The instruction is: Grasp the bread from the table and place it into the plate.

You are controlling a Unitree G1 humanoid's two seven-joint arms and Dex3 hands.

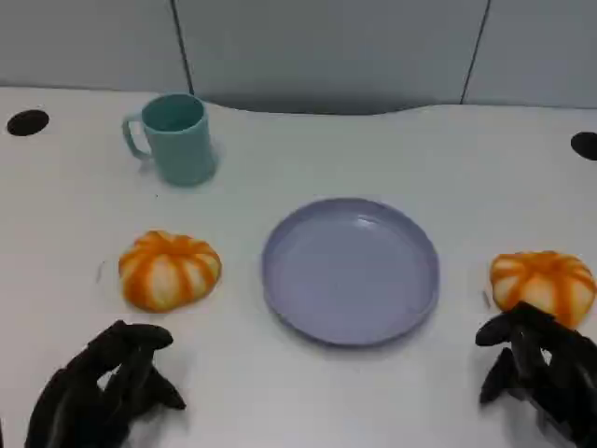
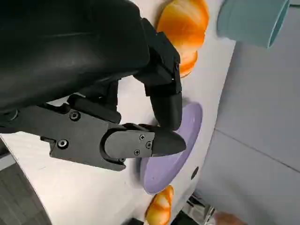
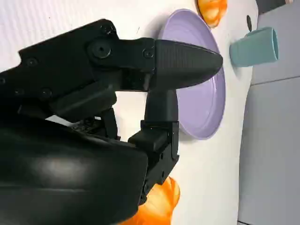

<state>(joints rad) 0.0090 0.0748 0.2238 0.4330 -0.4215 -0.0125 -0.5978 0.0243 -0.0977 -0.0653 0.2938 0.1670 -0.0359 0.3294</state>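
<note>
Head view: on a white table (image 1: 448,159), the robot's black left hand (image 1: 103,387) hovers at the near left, its fingers loosely curled and apart, holding nothing. Just beyond it lies a round orange-and-white striped bread bun (image 1: 169,269), clear of the fingers. Farther back on the left stands a teal plastic mug (image 1: 175,138), upright, its handle turned to the left. A dark round hole (image 1: 27,122) marks the far left edge of the tabletop. At the centre sits a shallow round lavender plate (image 1: 351,271), with nothing on it. To its right, well apart from the rim, lies a second orange-and-white striped bun (image 1: 543,284). The black right hand (image 1: 541,369) sits at the near right, just on the near side of that bun, fingers parted and gripping nothing; whether the fingertips touch the bun cannot be told. Another dark hole (image 1: 585,145) shows at the far right edge.

Left wrist view shows the left hand's fingers (image 2: 164,101) spread over bare table, the nearer bun (image 2: 183,30) and the plate (image 2: 187,140) beyond them. Right wrist view shows the right hand's fingers (image 3: 183,61) apart before the plate (image 3: 201,103), the second bun (image 3: 157,204) close beside the hand.
</note>
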